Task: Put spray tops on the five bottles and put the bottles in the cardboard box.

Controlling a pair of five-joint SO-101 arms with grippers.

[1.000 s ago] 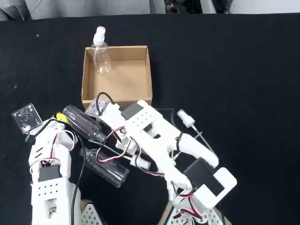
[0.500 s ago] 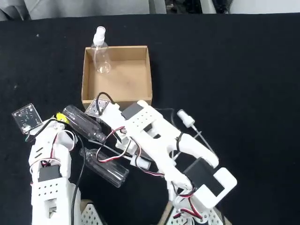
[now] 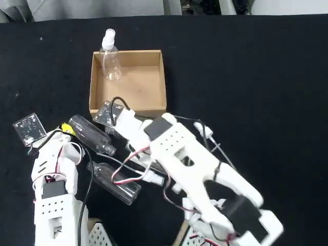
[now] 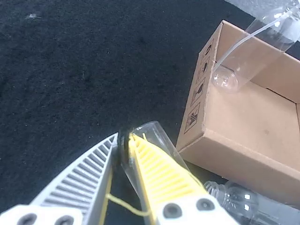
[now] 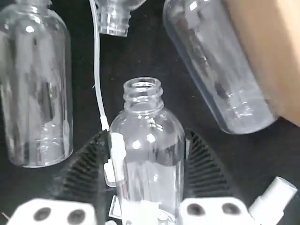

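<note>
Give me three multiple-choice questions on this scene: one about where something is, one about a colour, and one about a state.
1. Where is the spray-topped bottle? A leaning in the cardboard box; B lying beside it; C under an arm.
2. What colour is the table? A white; B black; C brown.
3. The gripped bottle between the right gripper fingers has its neck: A open; B capped; C taped.
Answers: 1 A, its base sits inside the box's far corner. 2 B, the surface is black all around the box. 3 A, the threaded neck is bare.
</note>
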